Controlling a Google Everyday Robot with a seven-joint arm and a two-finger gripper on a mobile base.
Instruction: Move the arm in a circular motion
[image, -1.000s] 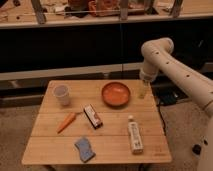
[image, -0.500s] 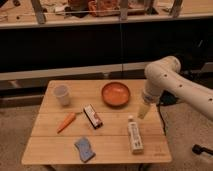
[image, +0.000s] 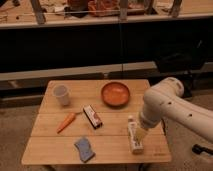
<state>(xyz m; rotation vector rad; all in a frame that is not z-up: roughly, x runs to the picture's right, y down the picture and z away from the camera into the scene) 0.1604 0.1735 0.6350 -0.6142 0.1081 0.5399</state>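
Arm (image: 162, 102), cream-white and dotted with dark holes, enters from the right edge and bends at a thick rounded joint over the right end of the wooden table (image: 55, 150); its gripper (image: 141, 134), a small pale-yellow tip, points downward and overlaps the white bottle (image: 133, 146) lying near the front right corner; the tip hangs above the bottle; we cannot tell whether the gripper is released or clenched; nothing appears to be carried.

Against the view of a second ago, we note that the tip has travelled from beside the right rim of the orange bowl (image: 115, 93), at the back of the table, forward toward the near edge; the half-second view catches it between, about the bottle's upper end; the bent joint has come forward with it and now sits much lower in the picture.

The cup (image: 61, 94), carrot (image: 66, 122), dark box (image: 92, 116) and blue sponge (image: 84, 148) lie as they did, and so does the bottle.

We read this forward run as one side of the circle; we judge the loop to be under way but not closed; closing it would call for a sideways curve and a return toward the bowl; we judge that so high a pass should clear the bottle.
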